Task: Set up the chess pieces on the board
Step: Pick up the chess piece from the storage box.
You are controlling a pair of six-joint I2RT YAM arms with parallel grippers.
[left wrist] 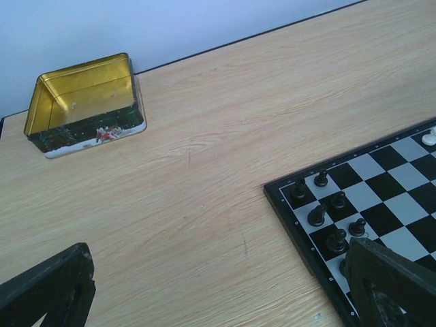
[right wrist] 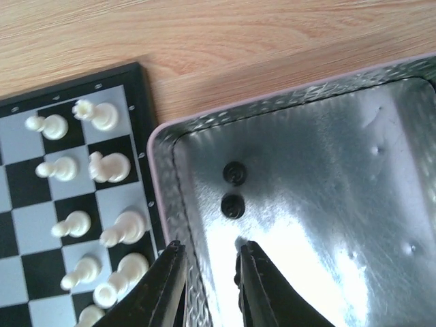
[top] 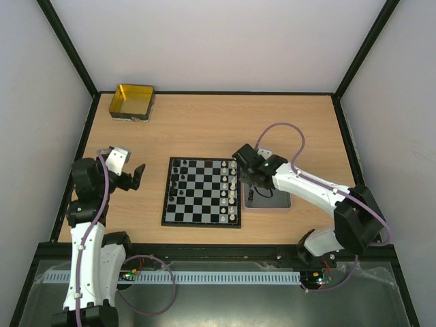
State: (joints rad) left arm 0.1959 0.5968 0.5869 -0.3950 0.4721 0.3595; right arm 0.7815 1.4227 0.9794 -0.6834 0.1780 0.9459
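The board (top: 201, 191) lies mid-table. Several black chess pieces (top: 178, 178) stand in its left columns and several white pieces (top: 230, 191) in its right columns. My right gripper (top: 254, 187) hangs low over the grey tray (top: 278, 201), just right of the board. In the right wrist view it is open (right wrist: 210, 246): one finger (right wrist: 163, 289) over the tray's left wall, the other inside the tray. Two black pieces (right wrist: 233, 174) lie in the tray ahead of the fingertips. My left gripper (top: 138, 176) is wide open and empty (left wrist: 218, 248) over bare wood left of the board (left wrist: 381, 204).
A gold-yellow tin (top: 132, 101) sits at the far left corner and also shows in the left wrist view (left wrist: 85, 102). The tray's raised rim (right wrist: 160, 184) runs close along the board's right border. Black frame rails edge the table.
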